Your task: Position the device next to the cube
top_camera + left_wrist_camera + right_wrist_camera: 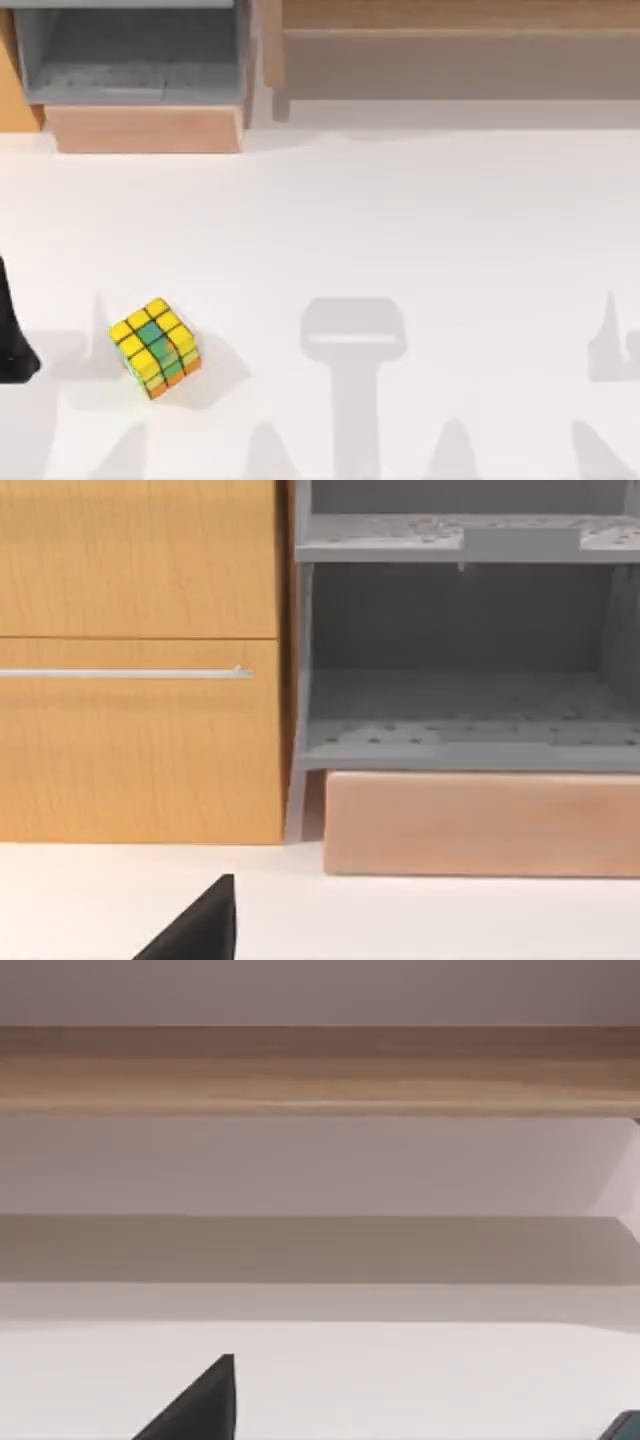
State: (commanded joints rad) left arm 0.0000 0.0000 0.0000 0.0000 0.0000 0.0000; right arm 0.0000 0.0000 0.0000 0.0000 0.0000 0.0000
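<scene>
Jaws' opening cannot be told on either arm. Left arm (12, 335) seen as dark shape at bench's left edge. Cube (154, 347), glossy yellow, green, orange stickers on black grid, rests on smooth white bench (400, 220), front left. Grey perforated shelf unit (135, 55) and wooden cabinet (140, 660) stand behind.

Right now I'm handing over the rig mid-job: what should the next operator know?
Left gripper: at the table's left edge near the cube, facing the grey shelf unit.
Right gripper: facing the long wooden shelf.
Yellow, green and orange puzzle cube: on the white table, front left, nothing beside it.
Smartphone: a dark teal corner by the right gripper may be it; unconfirmed.
Done: nothing yet. Left: pick up the phone and lay it beside the cube.
</scene>
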